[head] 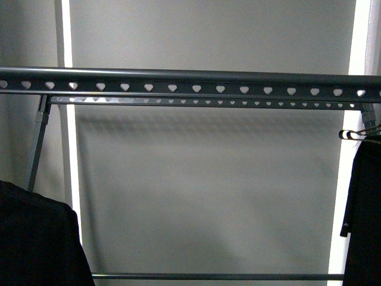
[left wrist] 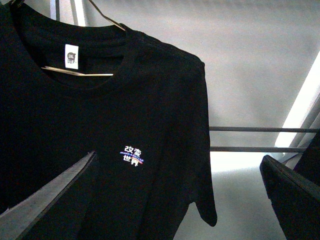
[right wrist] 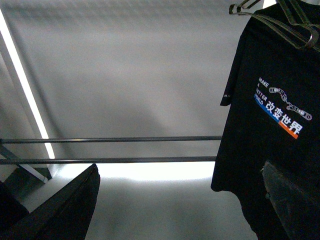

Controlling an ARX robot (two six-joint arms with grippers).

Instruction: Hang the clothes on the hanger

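Jaws of left gripper (left wrist: 178, 156) and right gripper (right wrist: 180, 165) wide, empty; take T-shirt (left wrist: 100, 110) by its wire hanger (left wrist: 112, 20) (not cloth), seat it squarely over rack rail (head: 190, 76).

Left shirt (head: 36, 238) and right shirt (head: 363, 208) hang below the rail (head: 190, 80).

Bare lab-like room, plain grey wall (head: 208, 190), bright vertical strips (head: 70, 155) at both edges, rack (head: 178, 76) across top
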